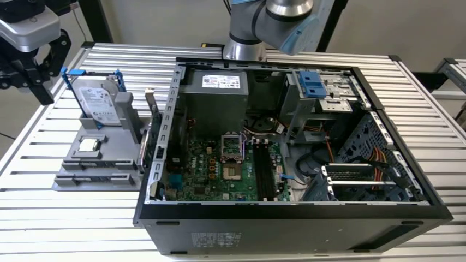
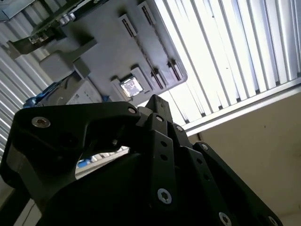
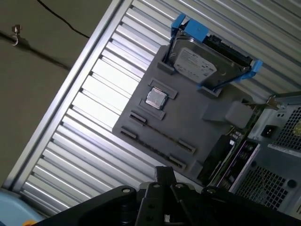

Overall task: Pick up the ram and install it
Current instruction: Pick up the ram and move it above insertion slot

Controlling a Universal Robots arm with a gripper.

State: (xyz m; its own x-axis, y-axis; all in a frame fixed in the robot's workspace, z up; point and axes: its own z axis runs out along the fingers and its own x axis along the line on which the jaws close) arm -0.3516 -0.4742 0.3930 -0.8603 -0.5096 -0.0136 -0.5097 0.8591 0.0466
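- We cannot tell where the ram is. The long grooves on the gray fixture (image 3: 188,122) show as thin dark lines, and the black motherboard slots (image 1: 263,169) are too narrow and dark for us to say what sits in them.
- In the exterior view the gripper (image 1: 28,87) hangs over the table's far corner on that view's left, just beside the hard drive (image 1: 98,103). The picture's edge cuts off part of it. As far as we can see, its jaws are shut with nothing between them.
- In the second wrist view the gripper's black linkage covers the lower half, hiding most of the hard drive and the near part of the fixture.
- The robot arm (image 1: 269,22) is cut off at the top of the exterior view, behind the open computer case (image 1: 291,218).
- We count one hard drive in a blue bracket, standing tilted at the fixture's far end.
- We count one small square processor chip (image 3: 155,98), lying flat in its recess at the middle of the fixture.
- We count one expansion card (image 1: 154,134), standing on edge between the fixture and the case wall. Its details are hard to read.
- We count four small slotted blocks on the fixture, in two rows, in the first wrist view.
- All of this rests on one slatted metal table (image 1: 73,218).
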